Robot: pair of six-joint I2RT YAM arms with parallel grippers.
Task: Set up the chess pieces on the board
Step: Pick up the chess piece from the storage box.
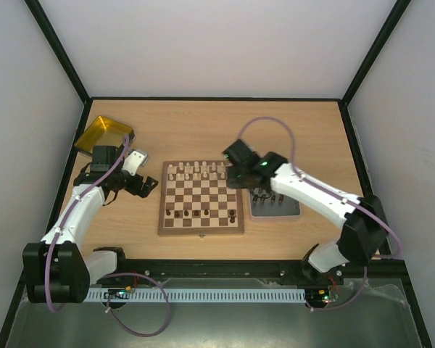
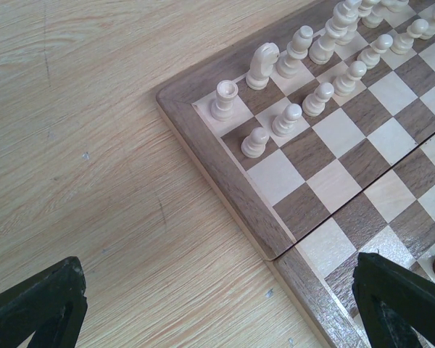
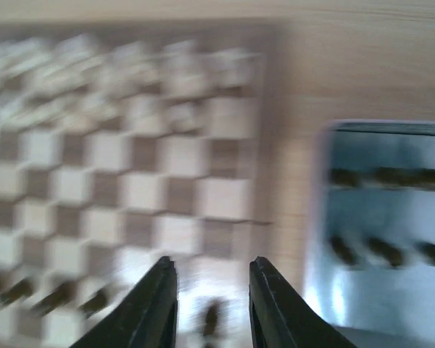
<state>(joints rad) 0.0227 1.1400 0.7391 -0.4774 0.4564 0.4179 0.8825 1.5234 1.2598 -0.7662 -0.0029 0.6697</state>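
**Dark side placement: right arm at the board's right edge**

The left gripper is wide open, empty, at the left edge of the board. The pale pieces fill the far rows; few dark pieces stand on the near side. The right gripper has its jaws narrowly apart, but the view is blurred and I cannot tell whether it is holding anything. Advice: slow down and centre over one dark piece in the tray. Others stand in the grey tray.

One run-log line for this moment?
left hand open at board edge | right hand part open over board | cream pieces on far rows | dark pieces mostly in tray

Tray just right of board
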